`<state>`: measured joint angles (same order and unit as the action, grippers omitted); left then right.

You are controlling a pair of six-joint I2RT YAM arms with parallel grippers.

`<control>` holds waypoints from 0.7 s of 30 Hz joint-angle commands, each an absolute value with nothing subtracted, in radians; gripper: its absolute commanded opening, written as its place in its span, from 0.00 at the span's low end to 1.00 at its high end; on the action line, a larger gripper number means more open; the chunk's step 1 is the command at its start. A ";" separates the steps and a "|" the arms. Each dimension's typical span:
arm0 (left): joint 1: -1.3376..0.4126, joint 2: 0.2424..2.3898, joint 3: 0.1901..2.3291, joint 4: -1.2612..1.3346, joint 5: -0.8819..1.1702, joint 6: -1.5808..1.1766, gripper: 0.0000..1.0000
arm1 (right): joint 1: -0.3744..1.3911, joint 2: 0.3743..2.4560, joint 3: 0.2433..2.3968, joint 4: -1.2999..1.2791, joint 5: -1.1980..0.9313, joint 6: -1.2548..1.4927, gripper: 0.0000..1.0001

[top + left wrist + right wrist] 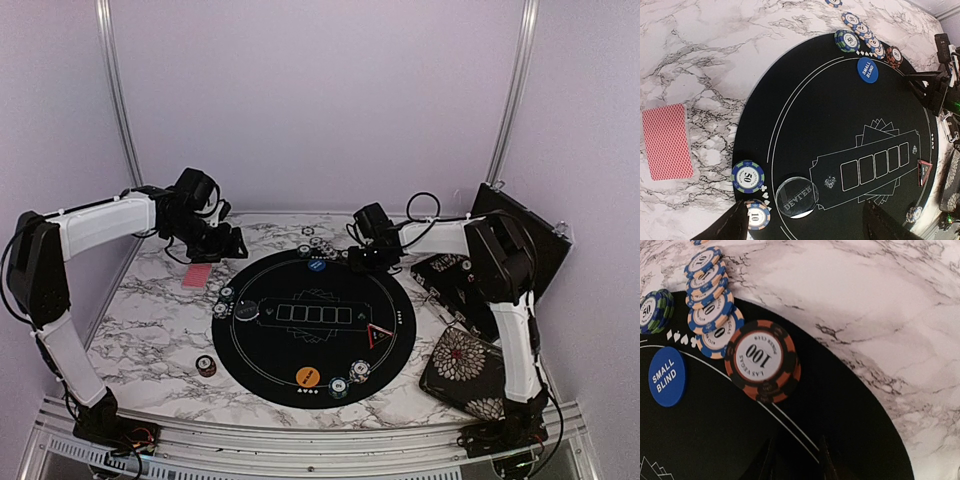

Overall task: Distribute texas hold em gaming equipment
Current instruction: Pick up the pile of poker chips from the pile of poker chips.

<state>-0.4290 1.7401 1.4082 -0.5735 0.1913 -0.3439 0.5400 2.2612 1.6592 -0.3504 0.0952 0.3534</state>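
A round black felt mat printed with white lines lies on the white marble-patterned table. The left gripper hangs over the upper left of the top view. Its claw is spread wide and holds nothing, and in the left wrist view its dark fingers stand far apart along the bottom edge. Below the left gripper in the top view, a pink-red-backed playing card lies flat on the marble, just off the mat's left rim. On that rim sit a blue-and-green striped chip marked 50 and a blue-and-orange striped chip marked 10, with a clear round dealer disc just beside them.

The right gripper is low over the mat's upper right rim. In its own view the fingers are parted by a narrow gap showing only mat, pinching nothing. Above them lies an orange-and-black striped chip marked 100, touching a fanned row of blue-and-orange chips. At the left edge of that view are a green-and-blue chip stack and a blue round disc lettered SMALL BLIND.

In the top view a red-edged black triangle lies on the mat's right side and an orange round disc at its bottom rim. Small chip stacks sit right of the disc, and a dark chip stack stands on the marble at lower left. A floral-patterned pouch lies at lower right, and a black rectangular case is at upper right.
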 commanded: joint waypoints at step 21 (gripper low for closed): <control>-0.562 1.365 0.971 -0.770 0.006 -0.567 0.79 | 0.581 1.895 1.411 -0.268 -0.034 0.254 0.37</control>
<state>-0.5285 1.4216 1.0264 -0.6952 0.0391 -0.4946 0.5674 1.9347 1.4155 -0.2947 -0.0166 0.2863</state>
